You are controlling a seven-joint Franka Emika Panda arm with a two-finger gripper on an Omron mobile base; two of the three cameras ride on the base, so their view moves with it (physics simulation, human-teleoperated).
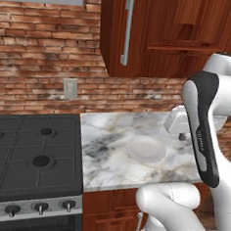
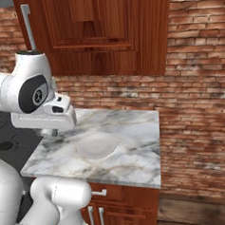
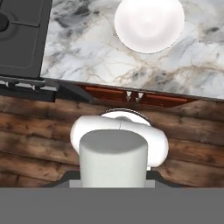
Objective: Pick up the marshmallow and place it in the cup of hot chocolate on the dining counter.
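The marshmallow (image 3: pixel 113 155), a stubby white cylinder, sits close to the camera at the bottom of the hand view. My gripper (image 3: pixel 113 183) is shut on it, and only dark slivers of the fingertips show at either side. The hand (image 1: pixel 178 121) hangs in front of the smaller squarish marble worktop (image 1: pixel 111 137), short of the round white plate (image 1: pixel 145 149). From the right base the hand (image 2: pixel 44 120) appears in front of the worktop's left side. The cup of hot chocolate and the dining counter are out of view.
The white plate (image 3: pixel 148 24) lies on the worktop (image 2: pixel 131 151). A black gas stove (image 1: pixel 31 155) adjoins it on the left. Wooden wall cabinets (image 2: pixel 94 30) hang above a brick wall. Wood floor (image 3: pixel 39 131) lies below the worktop edge.
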